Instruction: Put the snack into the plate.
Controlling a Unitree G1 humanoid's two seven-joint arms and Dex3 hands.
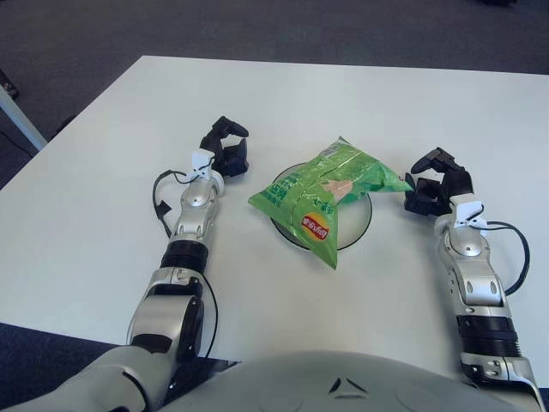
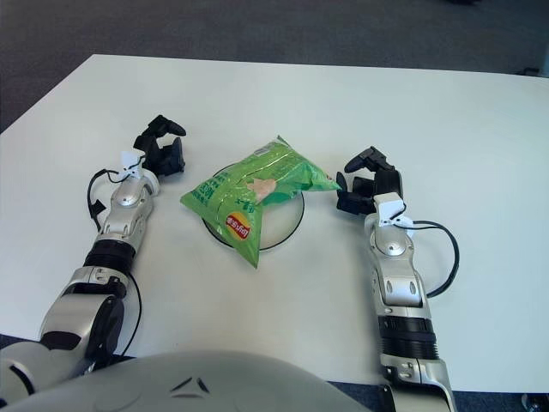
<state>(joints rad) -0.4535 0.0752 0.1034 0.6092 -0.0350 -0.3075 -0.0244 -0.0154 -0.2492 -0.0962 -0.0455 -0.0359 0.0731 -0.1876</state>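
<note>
A green snack bag lies across a clear round plate in the middle of the white table. The bag covers most of the plate and its corners overhang the rim. My left hand is a short way left of the bag, fingers nearly closed, holding nothing. My right hand is just right of the bag's right corner, fingers closed on it. Only my right hand touches the bag.
The white table stretches to all sides, with its far edge at the top and dark carpet beyond. A black cable loops beside each forearm.
</note>
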